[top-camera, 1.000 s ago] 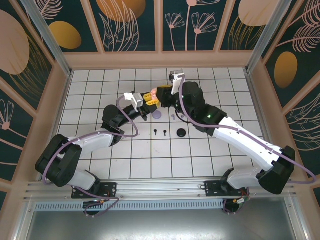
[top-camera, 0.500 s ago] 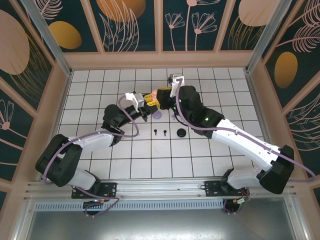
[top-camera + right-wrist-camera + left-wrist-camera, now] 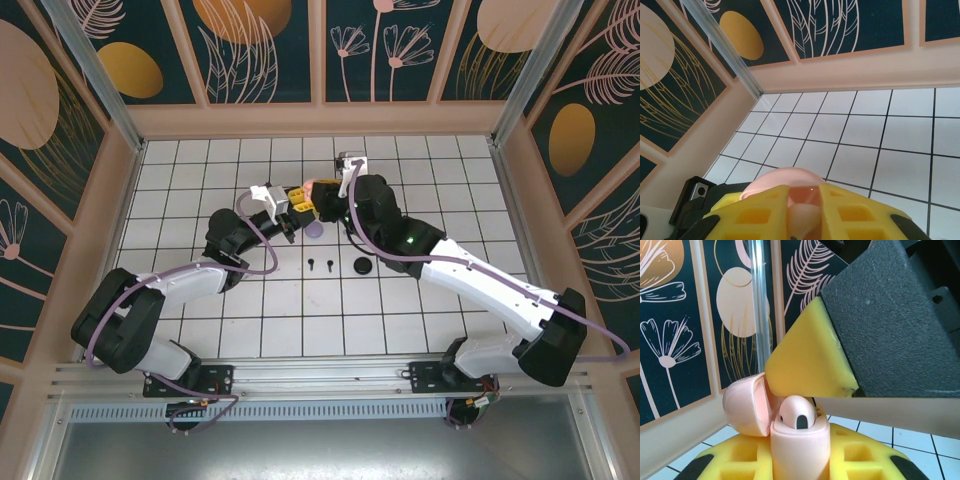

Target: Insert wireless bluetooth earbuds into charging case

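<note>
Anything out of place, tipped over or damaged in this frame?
Nothing stands out. The open pink charging case sits upright in the left fingers, lid hinged back, a pink earbud sitting in it. Two small black earbuds lie loose on the white tiled table beside the round black case, simply not yet loaded.

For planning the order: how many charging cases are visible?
3: pink case, open, in the left gripper; lilac case lying just beside; black case lying nearer, further right. More may be hidden.

Over far-centre of table (image 3: pixel 200 180), held case (image 3: pixel 800 450) is clamped in L gripper (image 3: pixel 297 200), one earbud (image 3: pixel 797 415) seated inside, R gripper (image 3: pixel 325 192) just above. Nearer the bases, 2 loose earbuds (image 3: pixel 312 264) are laid side by side; second case (image 3: pixel 362 266) just right, third case (image 3: pixel 314 229) behind.
</note>
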